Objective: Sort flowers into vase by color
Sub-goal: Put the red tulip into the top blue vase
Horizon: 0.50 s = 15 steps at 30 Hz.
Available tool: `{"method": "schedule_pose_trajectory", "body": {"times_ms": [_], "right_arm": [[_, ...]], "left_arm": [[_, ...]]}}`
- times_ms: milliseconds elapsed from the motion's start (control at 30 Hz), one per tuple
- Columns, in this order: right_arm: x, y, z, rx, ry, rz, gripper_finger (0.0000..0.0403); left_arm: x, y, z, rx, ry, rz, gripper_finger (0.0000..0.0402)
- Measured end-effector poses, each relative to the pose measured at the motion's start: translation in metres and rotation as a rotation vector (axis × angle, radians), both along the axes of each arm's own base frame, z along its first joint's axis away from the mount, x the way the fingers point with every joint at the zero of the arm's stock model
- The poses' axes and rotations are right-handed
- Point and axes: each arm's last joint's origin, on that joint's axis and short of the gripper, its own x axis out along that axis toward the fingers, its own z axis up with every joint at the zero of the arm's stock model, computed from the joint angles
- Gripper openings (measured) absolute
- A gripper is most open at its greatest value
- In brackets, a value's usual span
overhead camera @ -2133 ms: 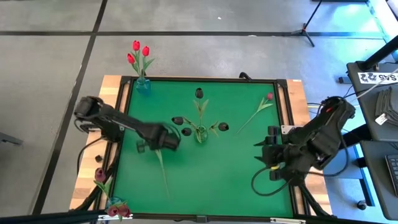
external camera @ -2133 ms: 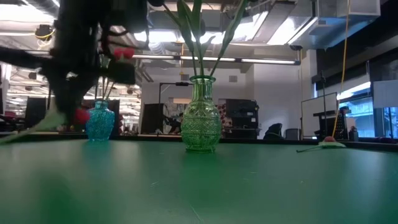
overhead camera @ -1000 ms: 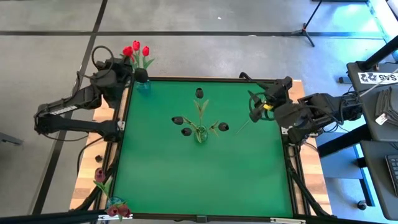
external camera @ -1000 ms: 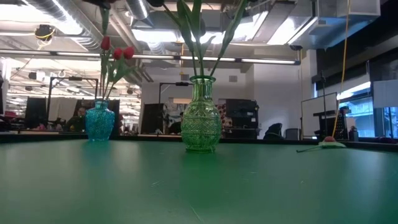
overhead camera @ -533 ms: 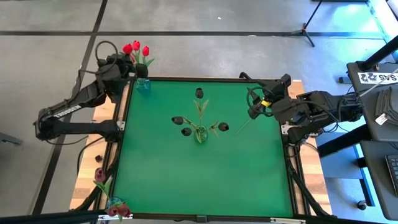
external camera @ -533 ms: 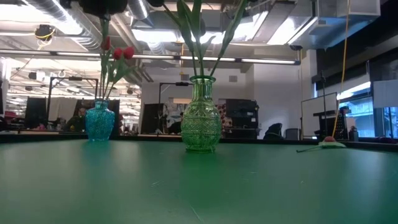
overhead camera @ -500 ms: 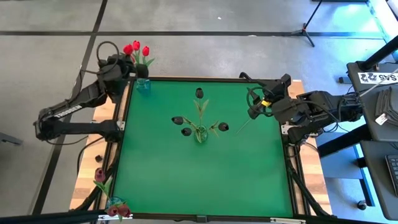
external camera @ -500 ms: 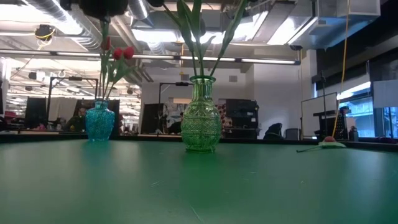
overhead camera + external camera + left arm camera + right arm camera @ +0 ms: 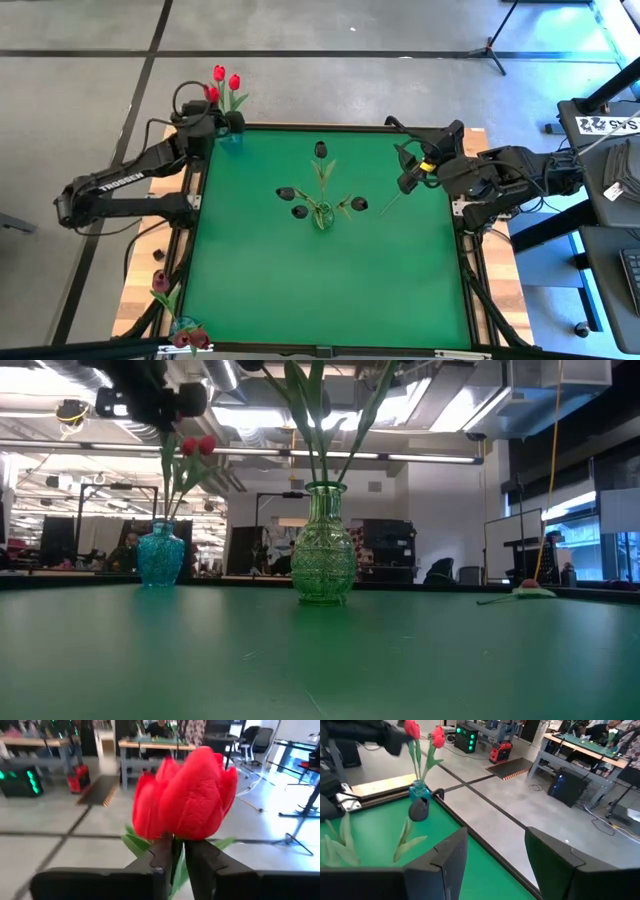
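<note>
At the worktop's eleven o'clock corner, the left gripper pinches a red tulip by its stem above the blue vase, likely seating it with the reds. The right gripper hangs spread and empty at two o'clock over a stray flower, seemingly the next pick.

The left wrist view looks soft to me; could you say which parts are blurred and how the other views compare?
Left wrist view: the red tulip is fairly sharp, the room behind smeared. Low view: ceiling lights glare, the green vase is crisp, the left gripper dark against them. High view: evenly lit.
</note>
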Motion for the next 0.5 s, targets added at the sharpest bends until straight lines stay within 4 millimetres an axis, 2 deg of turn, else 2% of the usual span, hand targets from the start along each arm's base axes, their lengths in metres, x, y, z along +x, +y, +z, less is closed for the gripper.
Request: {"method": "schedule_pose_trajectory", "body": {"times_ms": [100,267,500], "right_arm": [[0.001,0.001,0.001,0.03,-0.019,0.02,0.0198],[0.002,0.002,-0.001,0.116,-0.063,0.033,0.0198],[0.002,0.003,-0.002,0.204,-0.095,0.051,0.0198]], "left_arm": [[-0.001,0.002,-0.006,-0.041,-0.041,-0.029,0.0064],[-0.009,0.006,-0.002,-0.144,-0.027,-0.086,0.0106],[-0.038,0.003,0.014,-0.427,-0.028,-0.092,0.0155]]}}
